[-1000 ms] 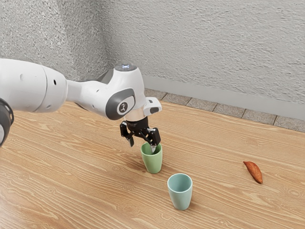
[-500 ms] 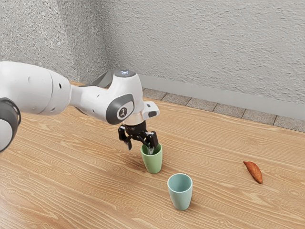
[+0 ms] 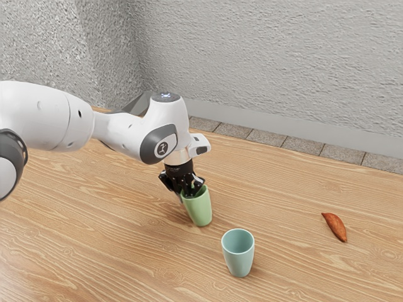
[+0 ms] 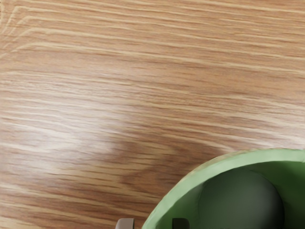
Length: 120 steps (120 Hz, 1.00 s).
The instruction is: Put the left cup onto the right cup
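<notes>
Here the claw (image 3: 187,187) grips the rim of the green cup (image 3: 198,209), one finger inside and one outside. The cup leans tilted at the wooden worktop (image 3: 88,220), near the upright teal cup (image 3: 238,252) but apart from it.

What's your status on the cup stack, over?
Tool shut on green cup rim, cup tilted. Teal cup upright, apart, nearer the camera. Orange item well off to the exterior view's right, not in the way.

Arm reaching low, claw (image 3: 188,187) pinching green cup (image 3: 200,211)
</notes>
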Available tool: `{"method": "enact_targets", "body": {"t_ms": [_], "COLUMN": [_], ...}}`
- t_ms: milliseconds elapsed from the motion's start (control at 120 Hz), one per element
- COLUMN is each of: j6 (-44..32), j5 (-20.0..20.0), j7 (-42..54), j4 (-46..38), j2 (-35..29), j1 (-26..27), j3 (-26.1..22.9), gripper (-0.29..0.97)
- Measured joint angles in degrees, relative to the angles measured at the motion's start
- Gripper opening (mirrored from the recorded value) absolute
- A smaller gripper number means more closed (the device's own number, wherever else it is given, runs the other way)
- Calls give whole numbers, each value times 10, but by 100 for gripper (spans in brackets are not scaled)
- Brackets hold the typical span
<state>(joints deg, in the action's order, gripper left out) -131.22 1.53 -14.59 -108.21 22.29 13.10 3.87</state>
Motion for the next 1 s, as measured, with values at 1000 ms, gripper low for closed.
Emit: {"method": "enact_targets", "body": {"t_ms": [1000], "j6": [77], "j5": [16], "j7": [-70], "j4": [15], "j2": [-103], "j1": [75], "j3": [-78], "gripper": [-10]}}
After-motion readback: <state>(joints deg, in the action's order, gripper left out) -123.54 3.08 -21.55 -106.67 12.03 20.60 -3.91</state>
